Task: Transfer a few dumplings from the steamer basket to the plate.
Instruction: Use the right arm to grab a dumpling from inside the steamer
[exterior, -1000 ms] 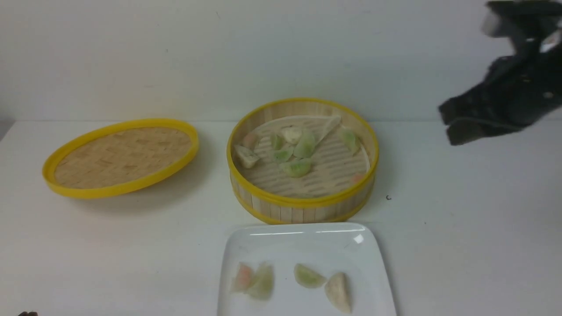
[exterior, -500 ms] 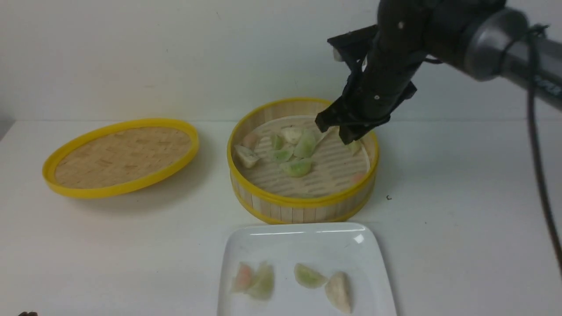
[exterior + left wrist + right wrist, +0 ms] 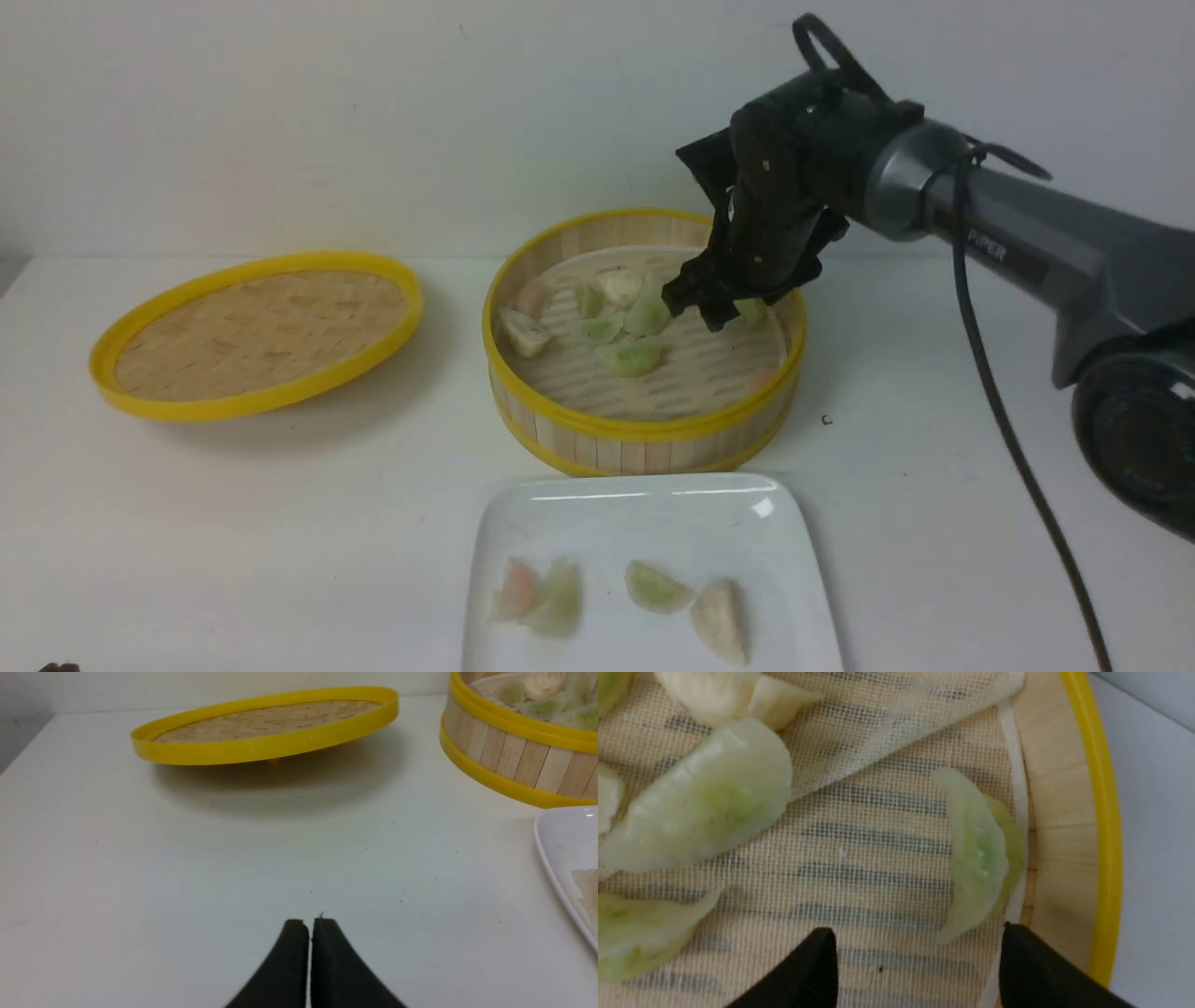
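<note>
Hanging inside the steamer basket (image 3: 644, 443), beyond the plate (image 3: 653, 523), the right jaws show in the front view. Left wrist: the left jaws sit pressed together above the bench (image 3: 187, 882). Right wrist: the right jaws are spread before a green dumpling (image 3: 978, 858) hugging the basket wall; closing may pinch the mesh liner (image 3: 878, 858) or slip.

Left gripper (image 3: 309, 924): jaws pressed together, nothing between them, low over the bare table (image 3: 187, 868). Clock taken from the gripper, 12 = straight ahead.
- 12, a touch toward 11: lid (image 3: 266, 749), woven side up, yellow rim. Near edge is clear of the table, with a small stub and a shadow under it.
- 1: basket (image 3: 514, 760), cut off by the frame. Pale green and off-white dumplings (image 3: 542, 707) show over its rim.
- 2-3: plate (image 3: 556, 840), only one edge in frame, just beside the basket. Can't tell if they touch.
</note>
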{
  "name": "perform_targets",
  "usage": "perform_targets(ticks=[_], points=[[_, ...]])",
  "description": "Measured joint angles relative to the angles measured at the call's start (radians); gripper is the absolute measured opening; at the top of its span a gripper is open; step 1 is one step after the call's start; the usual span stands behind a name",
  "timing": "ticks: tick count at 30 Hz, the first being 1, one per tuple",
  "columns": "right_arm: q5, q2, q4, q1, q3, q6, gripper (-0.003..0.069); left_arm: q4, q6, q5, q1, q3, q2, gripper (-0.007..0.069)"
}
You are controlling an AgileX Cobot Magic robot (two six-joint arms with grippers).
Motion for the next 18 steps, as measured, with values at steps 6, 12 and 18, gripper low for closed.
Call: perform_targets(ticks=[6,12,18], points=[[-0.061,0.024,-0.110,0.000,-0.001,0.125,0.0435,0.000,0.000,0.000,0.000,0.000,0.000,-0.0006],[-0.113,0.027,-0.093,-0.005,-0.002,0.139,0.0437,0.000,0.000,0.000,0.000,0.000,0.000,-0.0006],[-0.102,0.055,-0.061,-0.024,-0.006,0.139,0.0416,0.000,0.000,0.000,0.000,0.000,0.000,-0.0006]])
